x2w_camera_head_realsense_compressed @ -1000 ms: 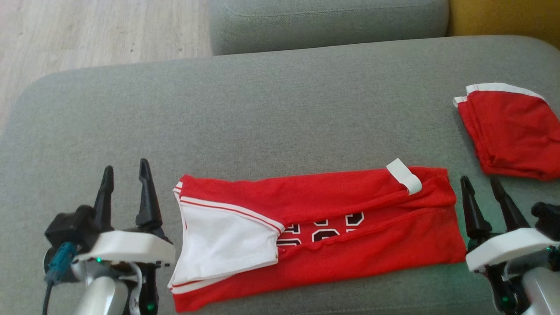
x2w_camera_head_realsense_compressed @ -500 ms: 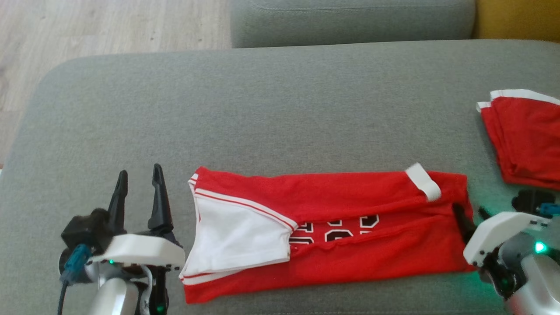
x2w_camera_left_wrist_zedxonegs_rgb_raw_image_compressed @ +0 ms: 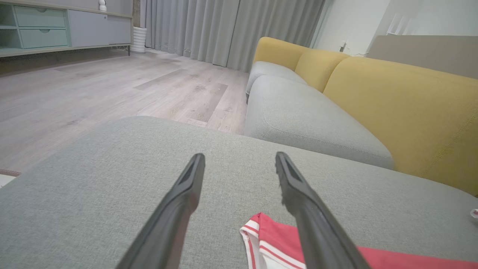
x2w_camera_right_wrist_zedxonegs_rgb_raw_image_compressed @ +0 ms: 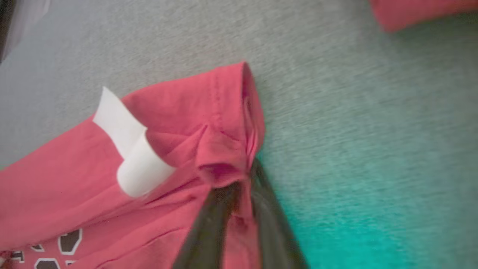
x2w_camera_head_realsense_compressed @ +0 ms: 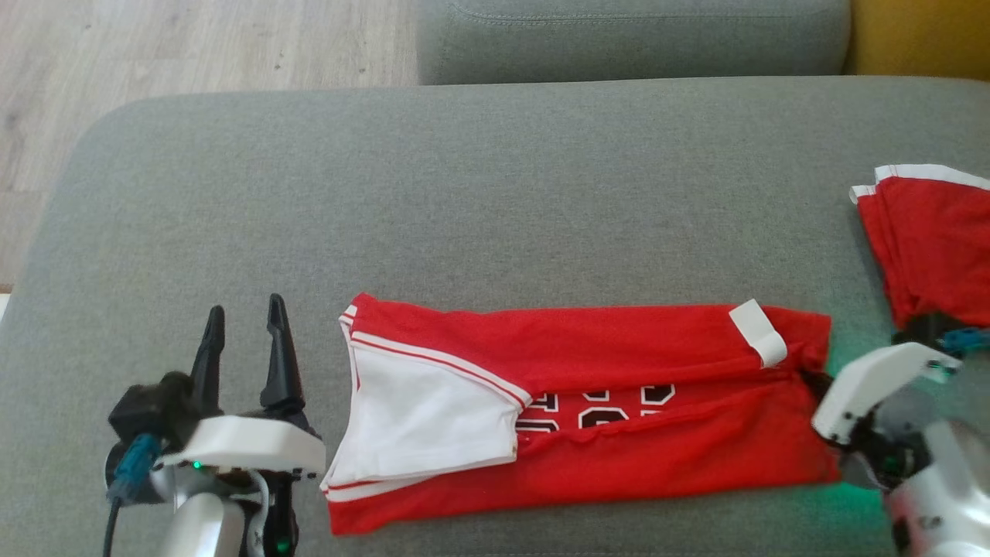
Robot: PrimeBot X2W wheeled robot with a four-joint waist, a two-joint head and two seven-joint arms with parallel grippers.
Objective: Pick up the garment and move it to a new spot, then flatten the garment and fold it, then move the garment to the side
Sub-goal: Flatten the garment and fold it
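Note:
The garment [x2w_camera_head_realsense_compressed: 619, 363] is a red jersey with white trim and a white label, folded into a long strip on the grey cushion [x2w_camera_head_realsense_compressed: 464, 193]. Its right end [x2w_camera_right_wrist_zedxonegs_rgb_raw_image_compressed: 179, 123] is bunched up between my right gripper's [x2w_camera_right_wrist_zedxonegs_rgb_raw_image_compressed: 241, 179] two dark fingers, which are pinched on the hem. In the head view the right gripper [x2w_camera_head_realsense_compressed: 812, 379] leans in over that end, its tips hidden in the cloth. My left gripper [x2w_camera_head_realsense_compressed: 244, 309] stands open just left of the jersey's white-trimmed end [x2w_camera_left_wrist_zedxonegs_rgb_raw_image_compressed: 272, 239], touching nothing; its open fingers [x2w_camera_left_wrist_zedxonegs_rgb_raw_image_compressed: 239, 157] point across the cushion.
A second red folded piece [x2w_camera_head_realsense_compressed: 928, 240] lies at the cushion's right edge, close behind the right arm. Another grey seat cushion [x2w_camera_head_realsense_compressed: 634, 39] and yellow backrests [x2w_camera_left_wrist_zedxonegs_rgb_raw_image_compressed: 392, 97] lie beyond. Wooden floor [x2w_camera_head_realsense_compressed: 155, 46] is to the far left.
The head camera has shifted. My right gripper tipped from upright beside the jersey onto its right end and closed on the hem. The left gripper kept its place, open.

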